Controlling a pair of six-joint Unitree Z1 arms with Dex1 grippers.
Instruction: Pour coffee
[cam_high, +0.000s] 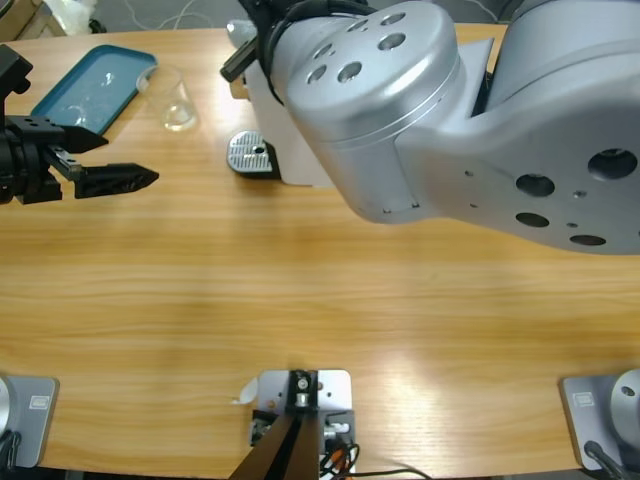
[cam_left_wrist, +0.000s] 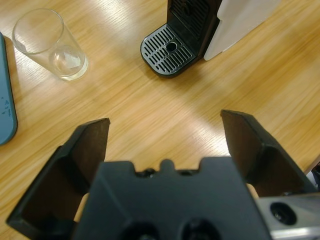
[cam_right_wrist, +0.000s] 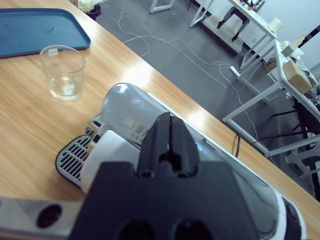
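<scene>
No coffee is in view. An empty clear glass (cam_high: 176, 100) (cam_left_wrist: 50, 45) (cam_right_wrist: 62, 72) stands on the table left of the white coffee machine (cam_high: 272, 125) (cam_left_wrist: 240, 20) (cam_right_wrist: 107, 155). Nothing sits on the machine's black slotted drip tray (cam_high: 250, 155) (cam_left_wrist: 167, 50) (cam_right_wrist: 72, 157). My left gripper (cam_high: 130, 160) (cam_left_wrist: 165, 120) hovers open over bare wood, its jaws pointing toward the drip tray and holding nothing. My right gripper (cam_high: 245, 55) (cam_right_wrist: 170, 125) is shut, its jaws pressed together just above the machine's silver lid (cam_right_wrist: 125, 110).
A teal tray (cam_high: 95, 85) (cam_left_wrist: 5, 100) (cam_right_wrist: 35, 30) lies at the back left beside the glass. The right arm's large silver elbow (cam_high: 400, 100) hides most of the machine and the table's back right. Beyond the far table edge are floor, cables and other desks (cam_right_wrist: 250, 30).
</scene>
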